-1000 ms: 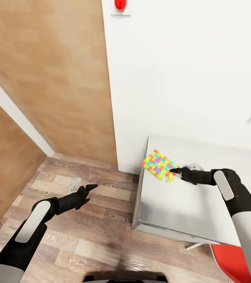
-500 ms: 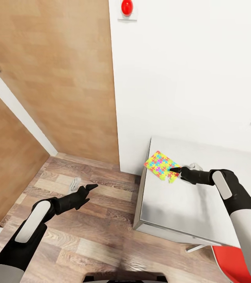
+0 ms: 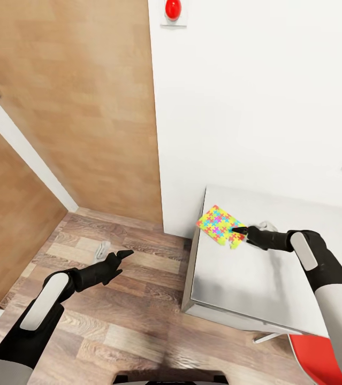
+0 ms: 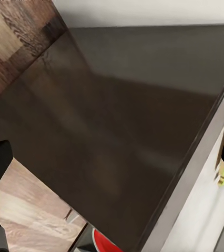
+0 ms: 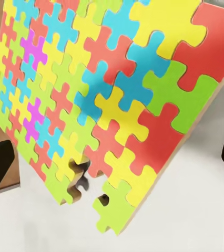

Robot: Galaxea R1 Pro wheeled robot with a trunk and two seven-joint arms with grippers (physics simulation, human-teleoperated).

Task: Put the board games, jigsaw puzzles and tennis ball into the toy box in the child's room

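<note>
1. Your right gripper (image 3: 238, 231) touches the jigsaw puzzle's (image 3: 219, 225) near edge at the table (image 3: 245, 278) corner.
2. Its fingers are spread, flanking the puzzle.
3. Your left gripper (image 3: 123, 254) hangs over floor, spread.

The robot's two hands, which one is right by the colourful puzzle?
The right gripper, reaching over the table, its tips at the jigsaw puzzle's edge. The left gripper hangs over the wood floor, away from it.

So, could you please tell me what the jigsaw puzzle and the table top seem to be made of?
Jigsaw puzzle: probably thick card or foam, matte, with flat colours and a pale cut edge. Table: smooth light grey top, likely laminate or metal, with a soft sheen.
</note>
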